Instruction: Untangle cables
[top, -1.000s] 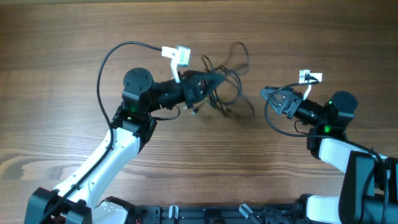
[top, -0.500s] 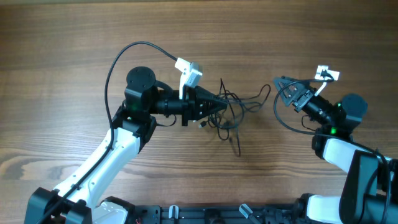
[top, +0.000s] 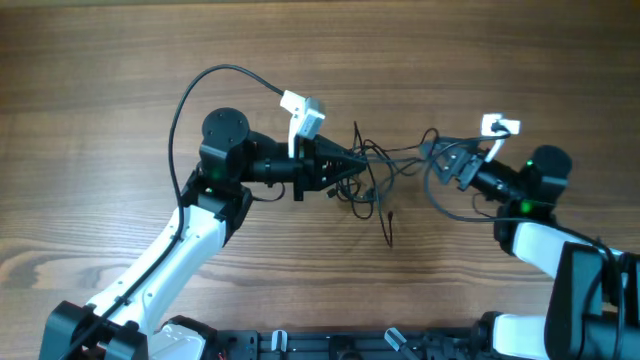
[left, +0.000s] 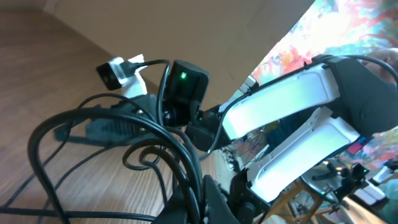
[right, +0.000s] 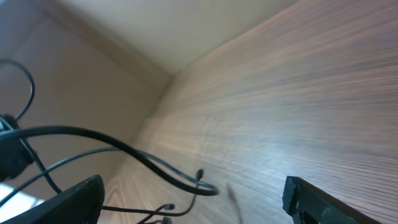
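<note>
Pinching the cables (top: 374, 178) near the middle of the wooden counter (top: 500, 60), the left gripper (top: 352, 164) was clenched on the tangle, its tip aimed toward 3 o'clock in the overhead view. The thin black cords formed a loose clump just off that tip. One strand trailed down toward 6 o'clock and ended on bare wood, while two or three others stretched out toward 3 o'clock. There the right gripper (top: 438, 156) pointed back toward 9 o'clock, and the strands reached its tip. Its jaws stood wide apart, released and grasping nothing. In the right wrist view its two fingers (right: 74, 198) sat at the lower corners, and cords crossed the gap on the 9 o'clock side, one ending in a small plug tip (right: 200, 175). In the left wrist view the cords arched up from the clenched fingers.
</note>
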